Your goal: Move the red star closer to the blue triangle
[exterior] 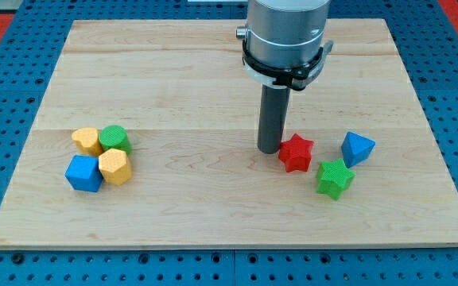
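red star [296,152] touching my tip [269,150] at its left

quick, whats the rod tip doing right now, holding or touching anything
My tip: no gripper, so it holds nothing; it sits just to the view's left of the red star, close against it, though contact cannot be told.

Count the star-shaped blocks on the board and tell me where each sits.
2. The red star lies right of centre, just to the view's right of my tip. The green star sits below and right of it, under the blue triangle. None seems hidden.
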Tool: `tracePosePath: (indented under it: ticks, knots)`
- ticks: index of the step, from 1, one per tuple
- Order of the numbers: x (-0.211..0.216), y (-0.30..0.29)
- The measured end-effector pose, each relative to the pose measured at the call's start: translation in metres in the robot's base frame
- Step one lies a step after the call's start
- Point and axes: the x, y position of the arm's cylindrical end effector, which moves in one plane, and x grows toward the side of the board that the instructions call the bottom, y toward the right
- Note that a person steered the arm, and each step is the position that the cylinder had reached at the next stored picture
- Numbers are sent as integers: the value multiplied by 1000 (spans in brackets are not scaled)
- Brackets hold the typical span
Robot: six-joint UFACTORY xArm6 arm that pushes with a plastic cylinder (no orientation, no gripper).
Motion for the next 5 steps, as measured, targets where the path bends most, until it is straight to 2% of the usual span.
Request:
tracePosePath:
  ticks: [1, 2, 3, 5]
  knots:
    - [18, 11]
    - [19, 57]
    - [21, 52]
    - [8, -116]
